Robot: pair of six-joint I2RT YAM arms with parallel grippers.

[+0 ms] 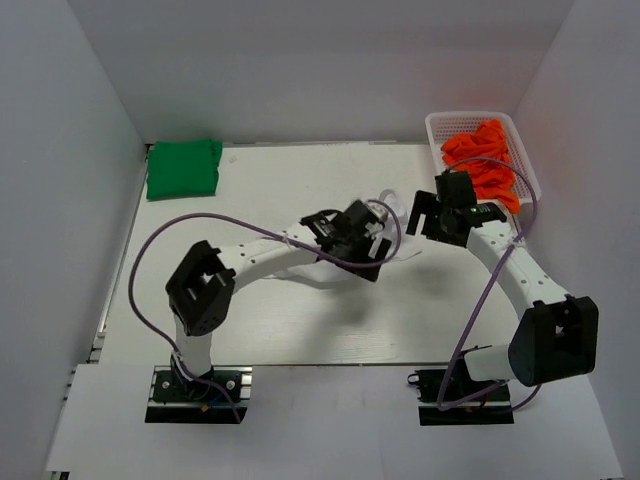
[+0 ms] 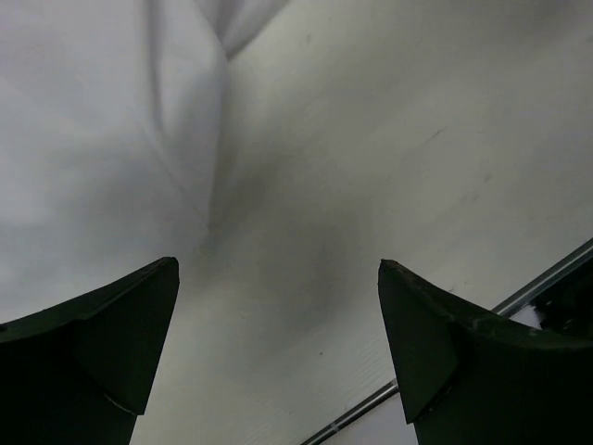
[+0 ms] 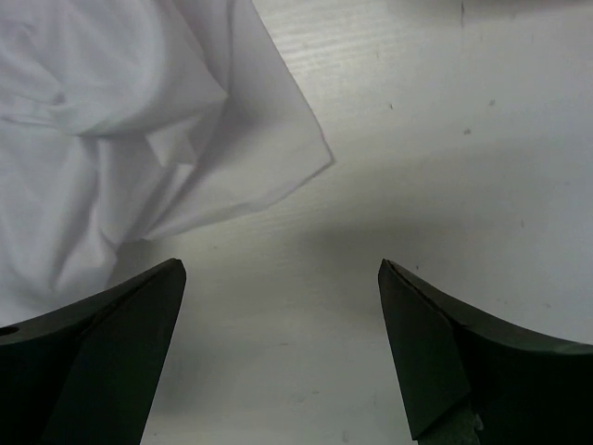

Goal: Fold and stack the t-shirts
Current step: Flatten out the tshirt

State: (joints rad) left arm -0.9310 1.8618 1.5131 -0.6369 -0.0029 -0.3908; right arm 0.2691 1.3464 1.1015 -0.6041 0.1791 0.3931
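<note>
The white t-shirt (image 1: 392,207) lies crumpled in the middle of the table, partly hidden under the left gripper. The green t-shirt (image 1: 183,168) lies folded at the back left corner. My left gripper (image 1: 372,243) hovers over the white shirt's near side. In the left wrist view it (image 2: 278,264) is open and empty, with white cloth (image 2: 102,139) ahead on the left. My right gripper (image 1: 430,210) is just right of the shirt. In the right wrist view it (image 3: 278,264) is open and empty over bare table, with the shirt's edge (image 3: 120,120) ahead on the left.
A white lattice basket (image 1: 436,124) holding orange cloth (image 1: 486,160) stands at the back right, close behind the right gripper. White walls enclose the table on three sides. A metal rail (image 2: 547,278) at the table's edge shows in the left wrist view.
</note>
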